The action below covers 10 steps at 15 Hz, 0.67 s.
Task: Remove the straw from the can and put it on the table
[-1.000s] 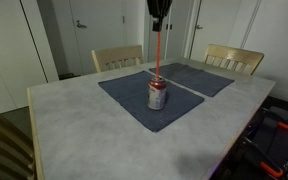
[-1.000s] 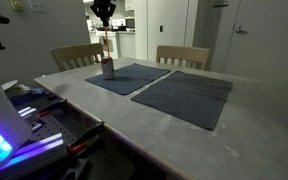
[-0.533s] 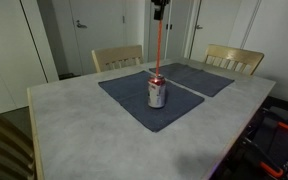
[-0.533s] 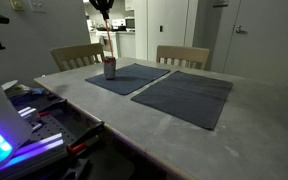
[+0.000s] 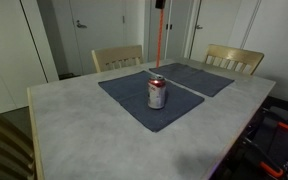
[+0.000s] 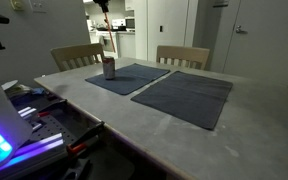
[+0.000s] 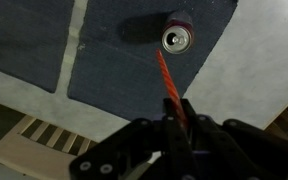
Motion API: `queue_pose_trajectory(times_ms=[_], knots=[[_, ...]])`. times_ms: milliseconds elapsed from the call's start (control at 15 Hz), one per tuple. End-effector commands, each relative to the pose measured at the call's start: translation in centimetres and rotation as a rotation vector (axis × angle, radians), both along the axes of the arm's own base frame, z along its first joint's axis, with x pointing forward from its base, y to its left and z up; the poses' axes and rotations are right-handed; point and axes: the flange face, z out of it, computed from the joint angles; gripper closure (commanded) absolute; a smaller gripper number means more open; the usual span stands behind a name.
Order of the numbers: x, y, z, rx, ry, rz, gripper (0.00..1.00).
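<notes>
— Where is the straw (image 5: 158, 40)?
— It hangs upright over the can (image 5: 157, 94), with its lower tip a little above the silvery top. It is clear of the opening.
— And the claw (image 7: 180, 125)?
— In the wrist view its fingers are pinched tight on the straw's upper end. The can stands on a dark placemat (image 5: 134, 105) on the table (image 5: 64, 115).

Red-orange straw (image 5: 160, 40), red-and-white silver-topped can (image 5: 157, 95) and dark blue-grey placemats (image 5: 132, 100) show against the mottled grey table (image 5: 74, 122).
</notes>
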Motion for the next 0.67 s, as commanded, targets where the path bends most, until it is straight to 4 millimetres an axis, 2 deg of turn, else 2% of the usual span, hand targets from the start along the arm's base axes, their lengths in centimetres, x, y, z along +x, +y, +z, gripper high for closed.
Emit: queue_pose_trajectory(times_ms=[0,200,600], knots=[[-0.3,0.0,1.0,-0.03,-0.009,-0.008,0.98],[-0.4,-0.8,1.3,-0.032,0.009,-0.035,0.98],[-0.4,-4.5,0.8,-0.051,0.151,-0.134,0.98]])
